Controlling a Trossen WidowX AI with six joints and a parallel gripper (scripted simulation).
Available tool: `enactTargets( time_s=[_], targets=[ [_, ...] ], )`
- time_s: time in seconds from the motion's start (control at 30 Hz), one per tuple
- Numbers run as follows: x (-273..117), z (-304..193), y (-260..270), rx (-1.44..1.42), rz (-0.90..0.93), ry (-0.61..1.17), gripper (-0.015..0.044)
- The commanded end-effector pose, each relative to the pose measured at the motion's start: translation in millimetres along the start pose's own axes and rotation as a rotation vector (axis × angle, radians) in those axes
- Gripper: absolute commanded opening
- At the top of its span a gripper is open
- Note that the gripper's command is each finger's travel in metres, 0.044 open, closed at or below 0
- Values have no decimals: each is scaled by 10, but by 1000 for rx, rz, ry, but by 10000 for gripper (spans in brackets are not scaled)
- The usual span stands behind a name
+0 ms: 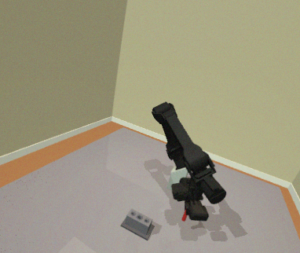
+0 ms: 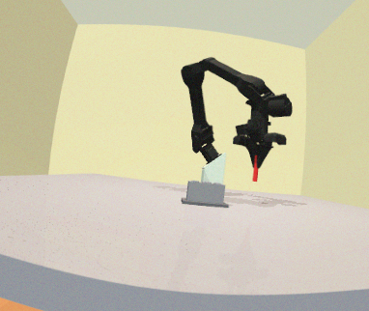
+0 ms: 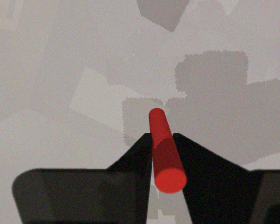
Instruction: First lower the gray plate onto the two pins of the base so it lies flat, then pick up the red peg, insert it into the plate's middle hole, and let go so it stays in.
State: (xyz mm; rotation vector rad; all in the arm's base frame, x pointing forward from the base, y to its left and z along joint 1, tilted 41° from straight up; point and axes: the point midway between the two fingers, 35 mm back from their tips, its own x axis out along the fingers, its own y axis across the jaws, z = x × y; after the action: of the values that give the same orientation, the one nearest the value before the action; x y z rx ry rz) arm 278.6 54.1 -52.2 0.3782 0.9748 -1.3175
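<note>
My gripper (image 2: 256, 164) (image 3: 161, 139) is shut on the red peg (image 1: 184, 216) (image 2: 255, 175) (image 3: 170, 179). The peg hangs nearly upright below the fingertips, above the floor, to the right of the base in the top and exterior views. The gray plate (image 1: 136, 214) (image 2: 206, 186) lies level on the base (image 1: 149, 236) (image 2: 205, 204), with three round marks in a row on top. Small bumps show along its top edge in the exterior view. The seam between plate and base is too small to make out. In the top view the fingertips are hidden by the gripper's body.
The arm's pale mount (image 1: 178, 177) (image 2: 214, 171) stands behind the base in the exterior view. The arm's shadows fall on the floor below the gripper. Cream walls stand behind the arm.
</note>
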Motion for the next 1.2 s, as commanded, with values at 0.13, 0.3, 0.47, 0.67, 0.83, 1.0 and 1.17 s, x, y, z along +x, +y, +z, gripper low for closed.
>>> enactTargets(
  time_s=[0.13, 0.3, 0.47, 0.67, 0.83, 1.0, 1.17],
  targets=[
    [-33, 217, 65, 0, 10, 2, 0],
    [-40, 356, 92, 0, 12, 4, 0],
    [-46, 500, 111, 1, 13, 4, 0],
    [-50, 667, 121, 0, 14, 4, 0],
    [-52, 792, 115, -3, 13, 6, 0],
    [-52, 927, 108, -4, 13, 6, 0],
    [-51, 1078, 98, -1, 12, 2, 0]
  ],
)
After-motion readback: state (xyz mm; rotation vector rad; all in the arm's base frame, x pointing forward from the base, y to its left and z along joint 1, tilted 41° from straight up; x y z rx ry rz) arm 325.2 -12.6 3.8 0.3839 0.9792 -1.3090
